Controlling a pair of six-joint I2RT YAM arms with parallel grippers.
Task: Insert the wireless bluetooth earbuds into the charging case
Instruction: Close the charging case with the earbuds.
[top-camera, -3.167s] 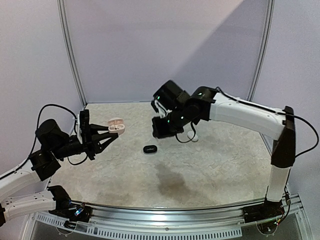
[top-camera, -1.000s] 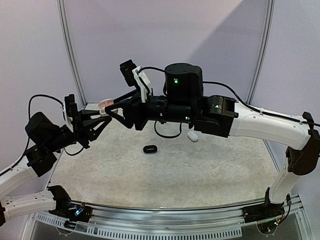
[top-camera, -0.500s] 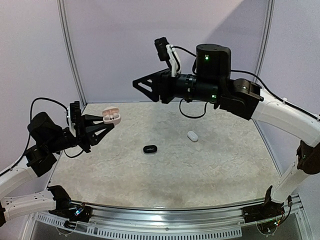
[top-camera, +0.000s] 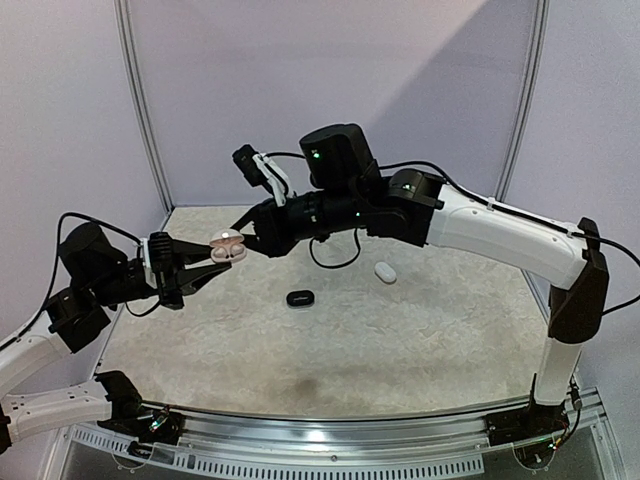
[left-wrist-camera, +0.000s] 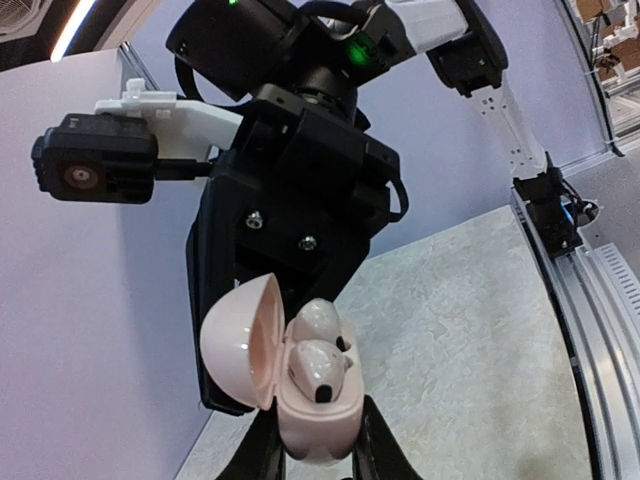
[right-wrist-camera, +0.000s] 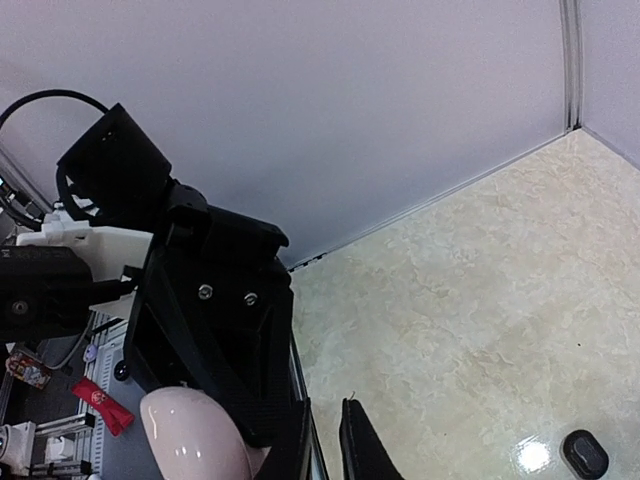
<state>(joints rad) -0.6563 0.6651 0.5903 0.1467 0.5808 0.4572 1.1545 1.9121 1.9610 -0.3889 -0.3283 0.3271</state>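
Holding the open pink charging case (left-wrist-camera: 300, 400) aloft at left.
We noted the left gripper (top-camera: 214, 260) clamped on it, two earbuds (left-wrist-camera: 318, 366) seated; right gripper (right-wrist-camera: 326, 428) narrow, just beside it.

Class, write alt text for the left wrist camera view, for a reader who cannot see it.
An open pink charging case, two earbuds seated inside, is gripped from below by the left gripper. The black right gripper looms close behind it, above a beige table.
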